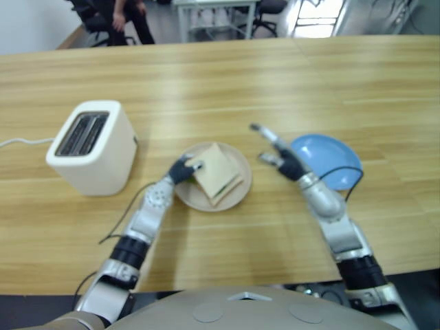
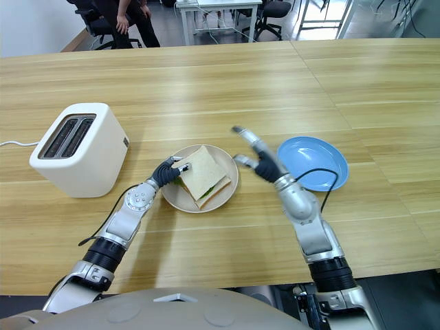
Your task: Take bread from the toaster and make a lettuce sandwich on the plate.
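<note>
A sandwich (image 2: 203, 174) of two bread slices with green lettuce showing at its edge lies on a tan plate (image 2: 181, 200) in the middle of the table. My left hand (image 2: 169, 172) rests at the plate's left rim, fingers curled on the sandwich's left corner. My right hand (image 2: 257, 159) hovers open, fingers spread, just right of the tan plate and above the table. The white toaster (image 2: 77, 149) stands to the left with both slots dark.
A blue plate (image 2: 314, 162) with nothing on it lies right of my right hand. The toaster's white cord (image 1: 20, 142) runs off to the left edge. Bare wooden table (image 2: 206, 89) stretches behind the plates; chairs and a desk stand in the room beyond.
</note>
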